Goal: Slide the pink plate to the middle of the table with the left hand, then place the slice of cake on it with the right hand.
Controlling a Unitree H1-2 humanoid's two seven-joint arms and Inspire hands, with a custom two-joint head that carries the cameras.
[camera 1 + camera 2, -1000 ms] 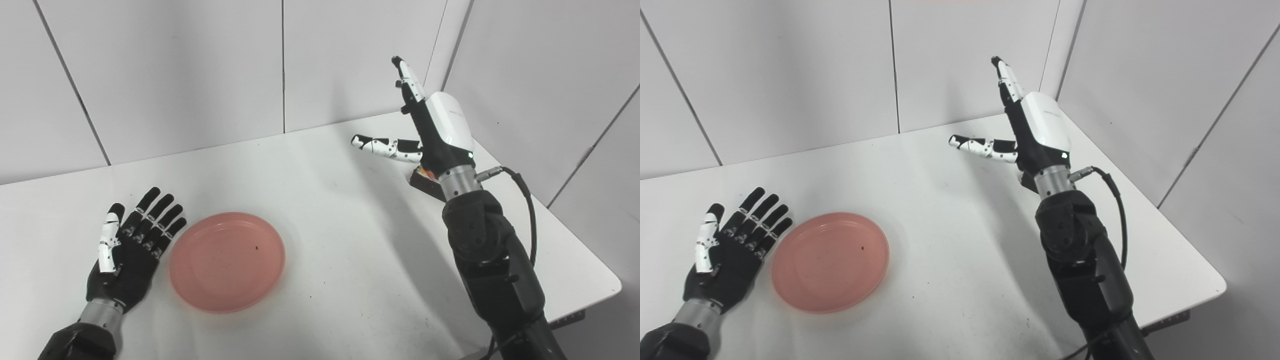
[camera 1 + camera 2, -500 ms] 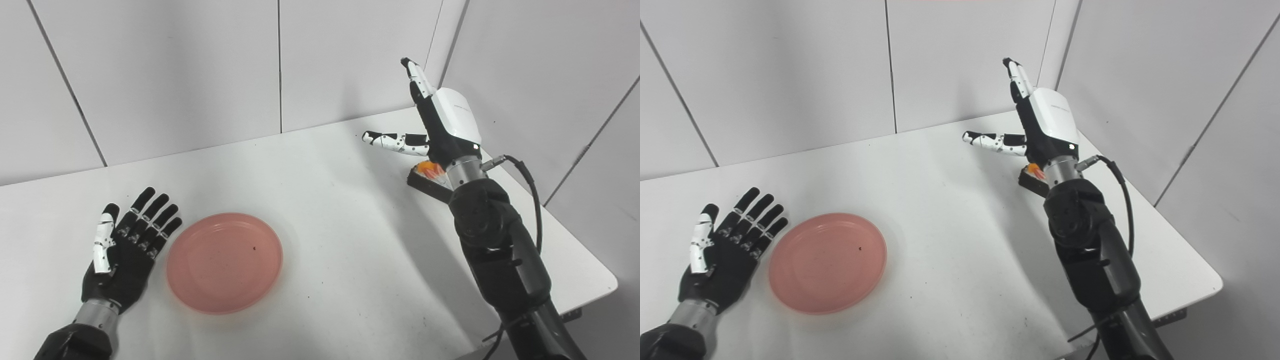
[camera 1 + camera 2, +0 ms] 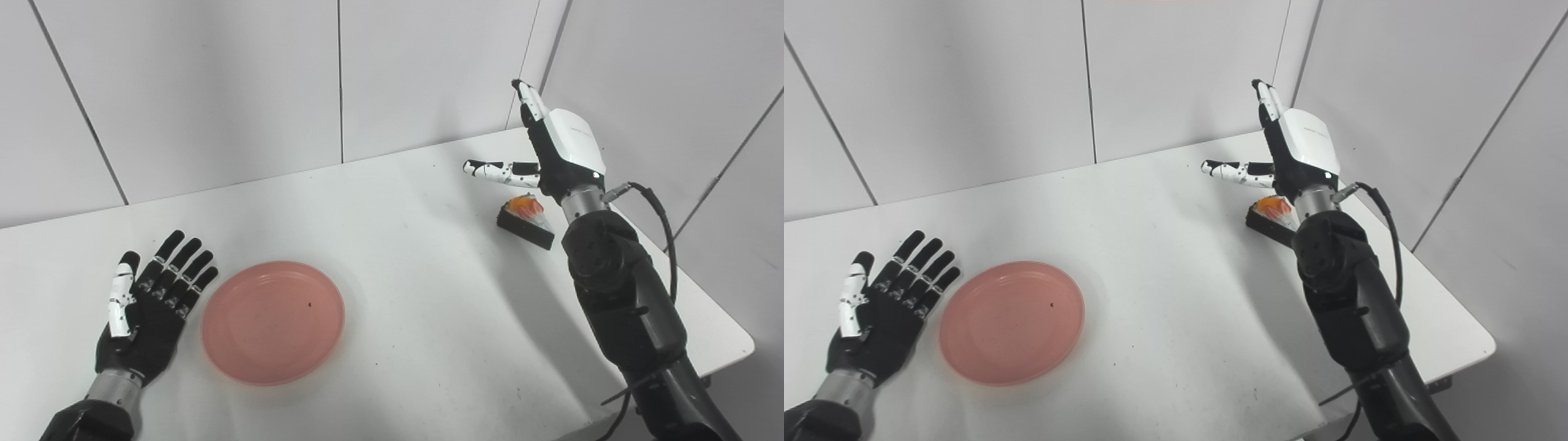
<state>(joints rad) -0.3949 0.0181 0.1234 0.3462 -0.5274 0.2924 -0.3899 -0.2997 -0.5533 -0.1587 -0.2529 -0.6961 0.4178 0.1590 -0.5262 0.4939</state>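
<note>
Both cameras sit up high on the robot's head and look down and forward at the white worktop. They are side by side, so they see almost the same thing. The pink plate sits a bit more to the left in the right eye view than in the left eye view. Both views are close enough to show the worktop from part of its near edge to the wall behind it. Both arms come up from the bottom edge. The worktop's near right corner shows in both views.
</note>
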